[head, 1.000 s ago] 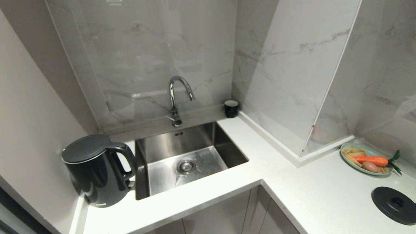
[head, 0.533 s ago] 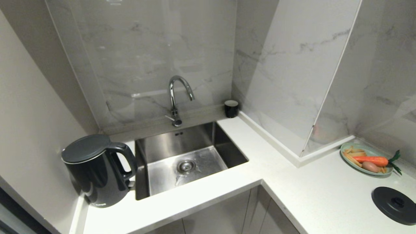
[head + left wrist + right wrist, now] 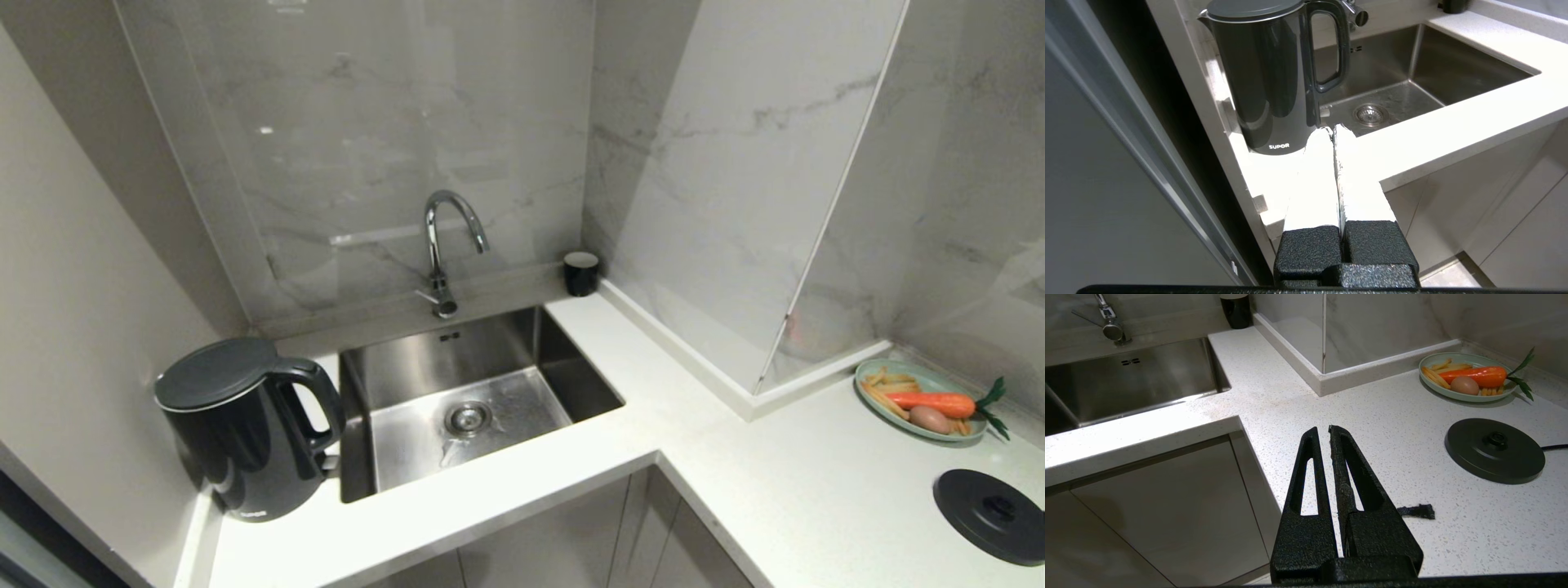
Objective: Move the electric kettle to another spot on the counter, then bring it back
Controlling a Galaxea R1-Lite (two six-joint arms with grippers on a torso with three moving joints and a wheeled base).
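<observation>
Shows no shift over the last second on the wide white speckled stone counter, with the tall glossy black electric kettle upright at its far left end, just beside the steel sink. Finds the left gripper pinched together and empty, near the kettle's foot but apart, and the right gripper likewise closed on nothing. Suggests no carry under way.

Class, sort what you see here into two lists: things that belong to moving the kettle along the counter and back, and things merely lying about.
Belongs to the job:
electric kettle, left of the sink
counter
left gripper, shut, near the kettle's foot

Lying about:
sink
faucet
black cup
plate of food
round base disc
</observation>
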